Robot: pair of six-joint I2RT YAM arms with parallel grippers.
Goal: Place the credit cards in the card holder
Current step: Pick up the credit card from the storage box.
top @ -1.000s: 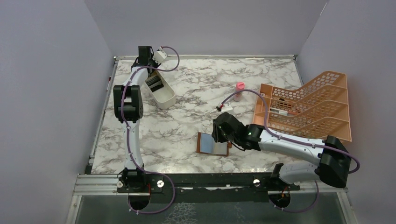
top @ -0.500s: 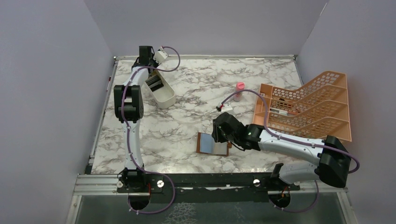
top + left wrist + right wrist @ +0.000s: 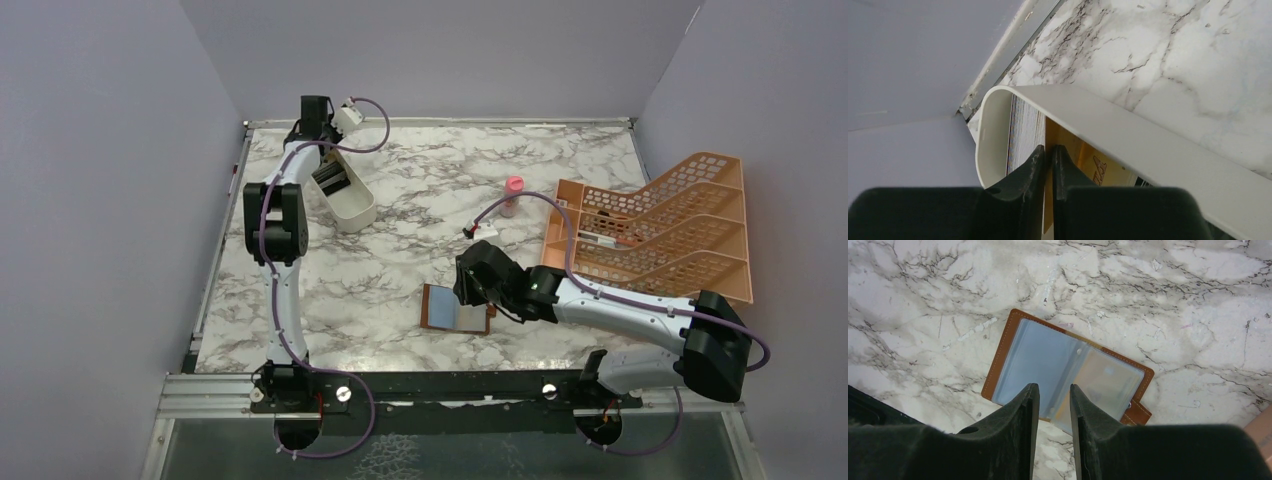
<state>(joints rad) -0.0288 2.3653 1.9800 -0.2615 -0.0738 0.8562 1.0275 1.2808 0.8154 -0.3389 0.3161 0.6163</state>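
Marble tabletop [image 3: 420, 190] bears thin yellow-gold and dark credit cards [image 3: 1083, 157], upright inside a white oblong plastic tray [image 3: 1148, 145] for easy pinching; left gripper [image 3: 1047, 150] fingers sit narrow astride one, grip unclear. Far from that tray, the brown leather card holder [image 3: 1048, 360] lies open for loading, right gripper [image 3: 1054, 390] overhead, slightly parted, empty.

A white oblong tray [image 3: 356, 215] sits near the far left corner of the marble tabletop [image 3: 420, 170], askew to the edges. From my left wrist view, one end of its pale rim [image 3: 1128, 135] lies close to the foot of the lavender wall. Along the right edge stands an orange lattice rack [image 3: 665, 225], tiered, with something pale in one slot that I cannot make out. Near its far left corner a small pink-topped bottle [image 3: 513, 195] stands upright.
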